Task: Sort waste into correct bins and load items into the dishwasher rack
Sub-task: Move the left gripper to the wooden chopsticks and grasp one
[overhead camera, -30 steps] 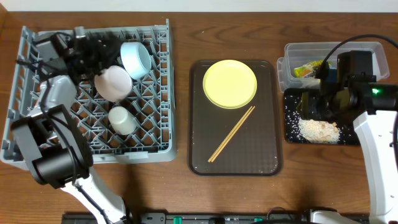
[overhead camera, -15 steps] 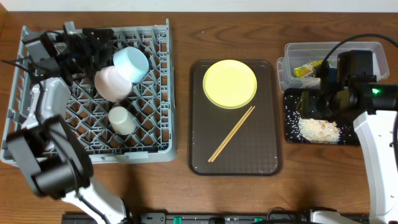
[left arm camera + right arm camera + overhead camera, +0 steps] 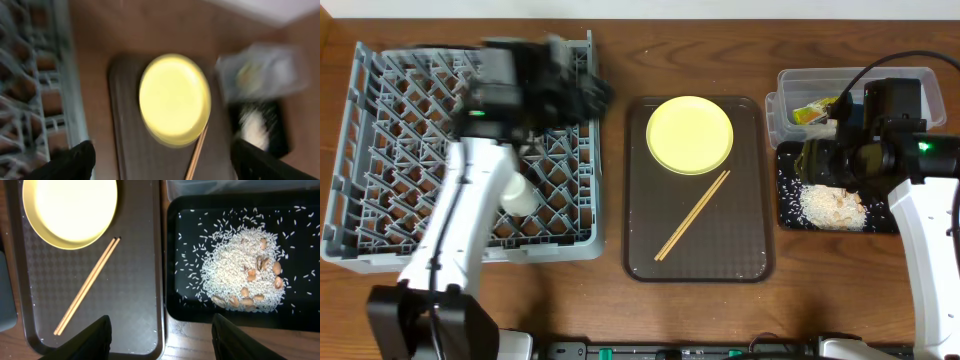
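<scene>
So, right of the brown tray [image 3: 642,252] I see wrapper [image 3: 815,112] binned, rice not; plate [image 3: 690,134] and chopsticks [image 3: 692,215] on it are not yet racked; left claw [image 3: 162,162] and right claw [image 3: 167,332] are spread wide, empty.

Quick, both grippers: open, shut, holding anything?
Left gripper: open, holding nothing.
Right gripper: open, holding nothing.

My overhead feed is evenly lit and sharp, shadows soft, except the left arm [image 3: 475,195] smearing into motion blur over the large grey lattice crate [image 3: 380,170] at the desk's left edge. My left wrist view is blurred throughout, the round yellow-green plate [image 3: 174,100] washed out. Right wrist is crisp: loose white rice grains [image 3: 232,275] on the shallow black tray [image 3: 180,307].
</scene>
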Controlling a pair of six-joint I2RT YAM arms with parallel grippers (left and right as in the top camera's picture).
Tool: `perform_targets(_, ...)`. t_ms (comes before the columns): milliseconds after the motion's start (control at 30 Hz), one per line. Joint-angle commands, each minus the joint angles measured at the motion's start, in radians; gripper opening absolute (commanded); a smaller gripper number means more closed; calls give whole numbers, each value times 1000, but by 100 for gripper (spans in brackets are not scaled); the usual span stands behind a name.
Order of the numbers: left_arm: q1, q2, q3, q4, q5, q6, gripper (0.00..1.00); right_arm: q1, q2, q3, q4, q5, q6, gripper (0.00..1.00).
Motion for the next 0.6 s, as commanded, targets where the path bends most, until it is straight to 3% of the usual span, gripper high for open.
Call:
perform_targets(0, -124, -3, -3, -67, -256, 84, 92, -13, -2, 0, -3, -4, 12, 63)
perform_targets(267, -388, 27, -20, -269, -396, 86, 94, -13, -2, 0, -4, -3, 11, 63)
perform_targets(567, -528, 183, -101, -219, -414, 87, 90, -13, -2, 0, -23, -3, 11, 63)
